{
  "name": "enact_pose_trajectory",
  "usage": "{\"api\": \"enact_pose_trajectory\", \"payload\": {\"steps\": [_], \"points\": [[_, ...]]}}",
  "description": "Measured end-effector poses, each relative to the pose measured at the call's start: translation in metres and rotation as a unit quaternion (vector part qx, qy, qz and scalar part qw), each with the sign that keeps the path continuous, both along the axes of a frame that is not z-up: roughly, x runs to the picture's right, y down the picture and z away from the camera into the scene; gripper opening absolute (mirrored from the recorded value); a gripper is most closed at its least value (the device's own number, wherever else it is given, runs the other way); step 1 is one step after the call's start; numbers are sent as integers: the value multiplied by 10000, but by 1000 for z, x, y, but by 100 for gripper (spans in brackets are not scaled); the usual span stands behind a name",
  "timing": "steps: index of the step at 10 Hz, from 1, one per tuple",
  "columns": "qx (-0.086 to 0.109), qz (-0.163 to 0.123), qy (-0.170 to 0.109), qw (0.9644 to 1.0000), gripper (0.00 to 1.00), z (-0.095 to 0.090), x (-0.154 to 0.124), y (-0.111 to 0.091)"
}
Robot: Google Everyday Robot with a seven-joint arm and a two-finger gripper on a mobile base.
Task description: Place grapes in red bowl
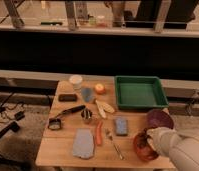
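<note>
Grapes are not made out separately anywhere on the table; they are judged to be hidden at the red bowl [143, 146], under the gripper [150, 140], or inside the dark hollow of the bowl, but which cannot be told. As a judgement: a small grape cluster is expected to be light, soft and easily crushed, with smooth, slightly slippery skins and loose berries. Hold is best taken at the stem or gently round the bunch's middle, with little squeeze. The red bowl is small, round and glossy at the rim, reddish-orange, near the front right corner of the wooden table [63, 155]. The gripper is placed directly over the bowl, at the end of a white, smooth-shelled arm [185, 150] entering from lower right. Whether the gripper is open or closed, and whether anything is held, cannot be told. Just behind the bowl a larger purple-maroon round dish [160, 118] is seen. Further back a green rectangular plastic tray [119, 93] with raised walls is set. Leftward are noted a blue flat rectangle [121, 126], an orange carrot [99, 134], a grey-blue soft-looking cloth [83, 144], a small metal cup [86, 116], a black-handled tool [69, 112], a pale banana-like piece [104, 106], an orange round fruit [99, 88] and a white cup [76, 81].
</note>
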State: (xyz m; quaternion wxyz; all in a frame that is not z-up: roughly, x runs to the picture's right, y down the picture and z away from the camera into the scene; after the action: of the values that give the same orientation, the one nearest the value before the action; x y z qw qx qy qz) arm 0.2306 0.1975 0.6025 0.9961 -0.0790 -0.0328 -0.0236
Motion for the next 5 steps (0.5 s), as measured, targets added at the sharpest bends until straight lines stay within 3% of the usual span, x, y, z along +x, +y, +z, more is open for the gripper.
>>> {"api": "enact_pose_trajectory", "payload": {"steps": [3,5], "points": [[0,1,0,10000,58,0,0,0],[-4,7,-5,10000,64,0,0,1]]}}
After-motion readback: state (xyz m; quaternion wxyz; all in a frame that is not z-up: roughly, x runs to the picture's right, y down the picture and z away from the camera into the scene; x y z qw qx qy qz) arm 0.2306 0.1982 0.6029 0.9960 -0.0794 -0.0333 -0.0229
